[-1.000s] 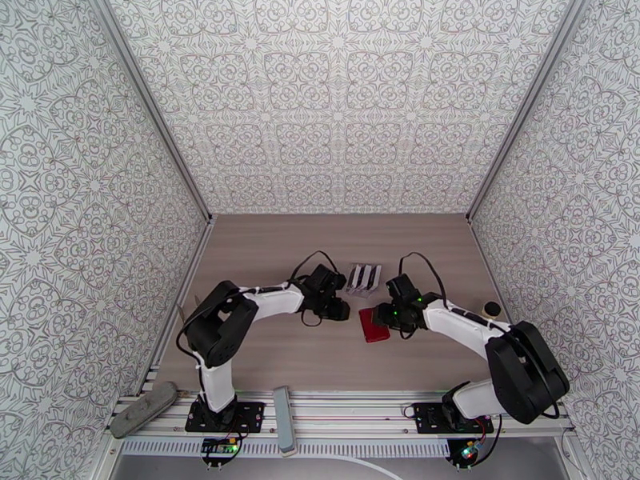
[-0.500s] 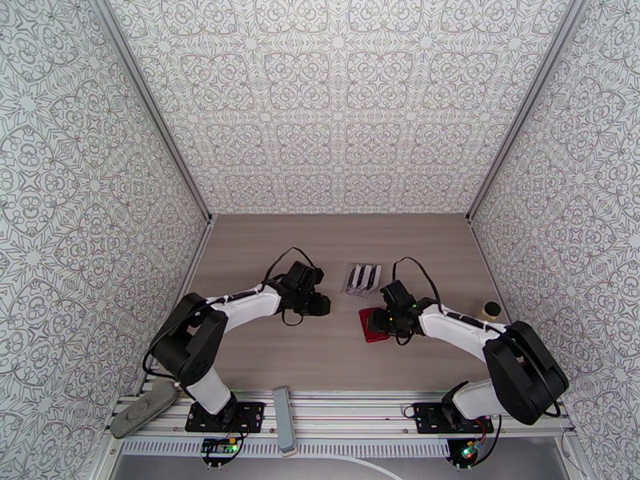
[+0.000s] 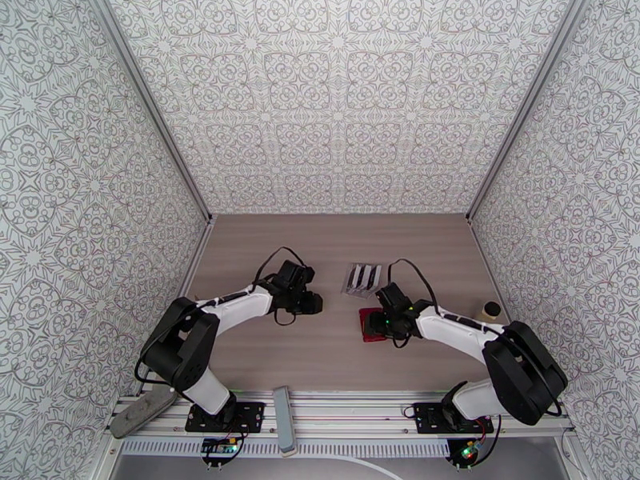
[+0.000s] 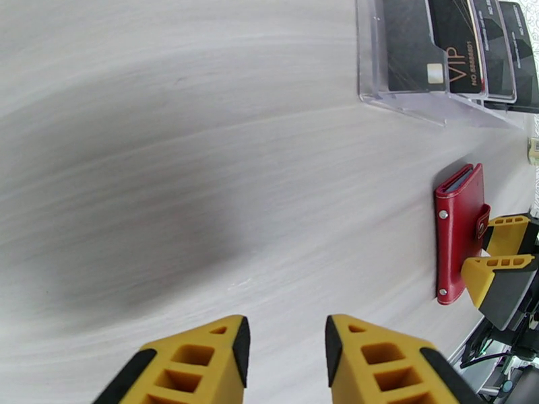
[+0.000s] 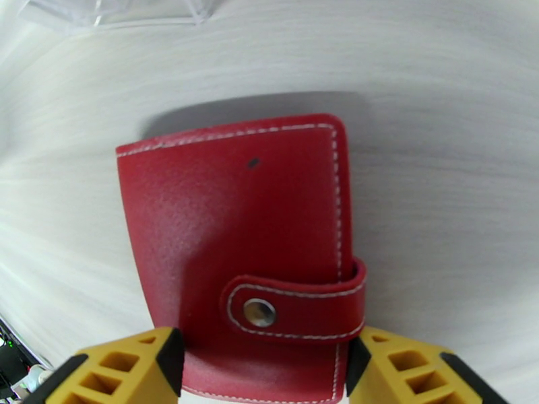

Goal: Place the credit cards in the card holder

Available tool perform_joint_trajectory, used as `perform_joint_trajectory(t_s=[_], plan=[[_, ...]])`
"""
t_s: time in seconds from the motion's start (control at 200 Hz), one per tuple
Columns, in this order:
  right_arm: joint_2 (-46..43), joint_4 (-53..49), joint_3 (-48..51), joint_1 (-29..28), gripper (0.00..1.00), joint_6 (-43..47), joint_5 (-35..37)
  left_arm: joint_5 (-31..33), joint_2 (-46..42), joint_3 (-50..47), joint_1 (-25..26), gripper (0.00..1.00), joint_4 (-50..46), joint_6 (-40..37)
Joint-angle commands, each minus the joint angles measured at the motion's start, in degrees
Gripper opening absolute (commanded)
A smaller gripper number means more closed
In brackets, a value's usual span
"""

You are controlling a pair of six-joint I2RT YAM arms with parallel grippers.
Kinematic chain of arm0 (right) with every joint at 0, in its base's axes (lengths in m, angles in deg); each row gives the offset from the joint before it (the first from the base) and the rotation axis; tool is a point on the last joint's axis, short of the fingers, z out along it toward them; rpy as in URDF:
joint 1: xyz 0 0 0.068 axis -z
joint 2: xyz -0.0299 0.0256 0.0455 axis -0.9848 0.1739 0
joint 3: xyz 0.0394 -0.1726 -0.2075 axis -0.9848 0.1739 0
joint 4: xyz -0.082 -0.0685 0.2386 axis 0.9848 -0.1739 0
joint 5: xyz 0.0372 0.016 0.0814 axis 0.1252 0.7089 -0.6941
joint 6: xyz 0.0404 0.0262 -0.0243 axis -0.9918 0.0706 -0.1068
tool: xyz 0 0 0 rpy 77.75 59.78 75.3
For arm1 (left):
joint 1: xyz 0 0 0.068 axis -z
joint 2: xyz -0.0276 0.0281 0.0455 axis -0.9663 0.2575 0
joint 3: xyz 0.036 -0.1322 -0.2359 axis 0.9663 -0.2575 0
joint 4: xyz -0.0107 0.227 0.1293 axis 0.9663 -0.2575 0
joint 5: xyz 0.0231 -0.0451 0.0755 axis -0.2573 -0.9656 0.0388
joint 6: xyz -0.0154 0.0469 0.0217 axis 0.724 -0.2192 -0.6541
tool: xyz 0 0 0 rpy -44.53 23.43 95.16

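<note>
The card holder (image 3: 369,325) is a red wallet lying flat on the table, folded, with its snap tab fastened (image 5: 236,230) (image 4: 461,231). Several dark credit cards (image 4: 438,42) stand in a clear slotted stand (image 3: 363,279) just behind it. My right gripper (image 3: 386,320) (image 5: 263,372) is open, its yellow fingers (image 4: 502,274) spread wide at the wallet's tab-side edge, not clamped on it. My left gripper (image 3: 309,302) (image 4: 286,345) hovers over bare table to the left of the wallet, its fingers a little apart with nothing between them.
A small dark-topped round object (image 3: 490,310) sits near the right wall. On the front rail lie a grey bar (image 3: 282,430) and a grey oblong piece (image 3: 142,410). The clear stand's corner (image 5: 114,11) is just beyond the wallet.
My left arm has pulled back to the left, away from the cards and the wallet. My right gripper has crept slightly left over the wallet, still open.
</note>
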Motion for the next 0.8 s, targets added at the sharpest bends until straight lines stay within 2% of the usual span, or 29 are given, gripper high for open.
perform_joint_trajectory(t_s=[0.0,0.26,0.385,0.51,0.535,0.59,0.78,0.795], plan=[[0.4,-0.8,-1.6,-0.6,0.66,-0.9,-0.1,0.9,-1.8,-0.9,-0.8,0.37,-0.5,-1.4],[-0.2,-1.5,-2.0,-0.6,0.66,-0.7,-0.8,0.7,-2.1,-0.8,-1.5,0.37,-0.1,-1.6],[-2.1,-4.3,-2.8,-0.6,0.67,0.4,1.6,0.7,-2.6,-0.8,-1.8,0.38,-0.3,-1.7],[-4.0,-5.3,-3.7,-0.6,0.77,2.7,3.6,0.3,-3.2,-0.4,-2.0,0.45,-0.4,-1.2],[-4.3,-5.4,-3.9,-0.5,0.80,3.1,4.2,0.2,-3.4,-0.3,-2.0,0.53,-0.4,-1.1],[-4.6,-5.8,-4.6,-0.4,0.85,3.9,4.9,0.4,-3.8,0.0,-2.0,0.61,-0.6,-1.1],[-5.0,-7.1,-7.5,0.4,0.88,6.1,5.4,1.2,-5.2,1.3,-2.2,0.64,-2.0,-1.3],[-5.0,-7.3,-7.7,0.4,0.90,6.2,5.5,1.3,-5.3,1.4,-2.2,0.66,-2.2,-1.3]])
